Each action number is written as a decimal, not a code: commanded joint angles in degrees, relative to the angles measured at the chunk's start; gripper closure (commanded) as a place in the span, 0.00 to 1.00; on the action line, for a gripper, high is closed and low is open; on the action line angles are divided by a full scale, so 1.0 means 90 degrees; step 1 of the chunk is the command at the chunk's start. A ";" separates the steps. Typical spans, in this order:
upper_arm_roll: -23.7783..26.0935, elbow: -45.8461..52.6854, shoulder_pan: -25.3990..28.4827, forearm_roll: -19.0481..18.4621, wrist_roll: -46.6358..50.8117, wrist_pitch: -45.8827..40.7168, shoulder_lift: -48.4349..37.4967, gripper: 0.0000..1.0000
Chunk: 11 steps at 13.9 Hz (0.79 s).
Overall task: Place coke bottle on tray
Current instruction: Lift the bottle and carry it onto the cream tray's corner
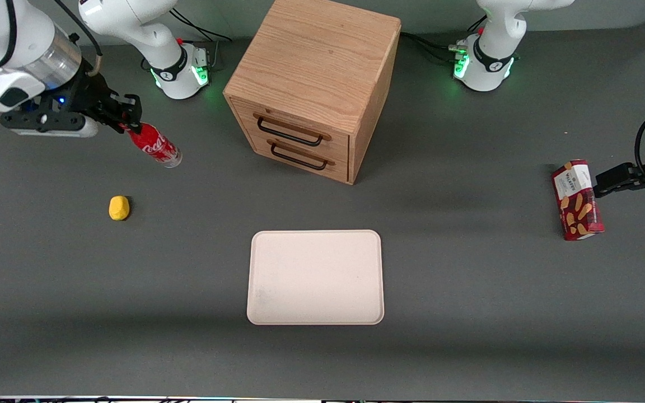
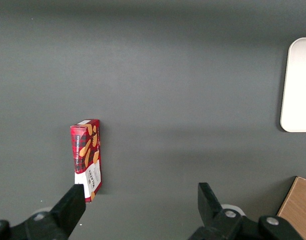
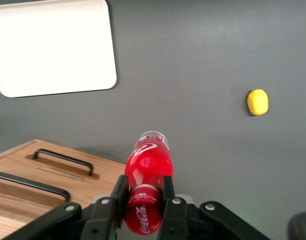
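My right gripper is shut on the neck and cap end of the coke bottle, a small red bottle with white script. It holds the bottle tilted in the air, clear base pointing down, at the working arm's end of the table. In the right wrist view the fingers clamp the bottle just below its red cap. The tray, pale cream-pink with a low rim, lies flat and bare nearer the front camera, at the table's middle. It also shows in the right wrist view.
A wooden two-drawer cabinet stands farther from the camera than the tray. A small yellow object lies on the table below the held bottle, nearer the camera. A red snack box lies toward the parked arm's end.
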 commanded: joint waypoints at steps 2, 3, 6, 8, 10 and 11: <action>0.0109 0.2612 -0.0219 0.0350 0.0009 -0.0783 0.1982 1.00; 0.0187 0.3022 -0.0219 0.0350 0.0048 -0.0773 0.2372 1.00; 0.0538 0.4049 -0.0219 0.0340 0.0670 -0.0657 0.3477 1.00; 0.0821 0.4305 -0.0210 0.0340 0.1286 -0.0355 0.3830 1.00; 0.1133 0.4432 -0.0190 0.0321 0.2076 0.0113 0.4133 1.00; 0.1222 0.4432 -0.0190 0.0321 0.2244 0.0347 0.4211 1.00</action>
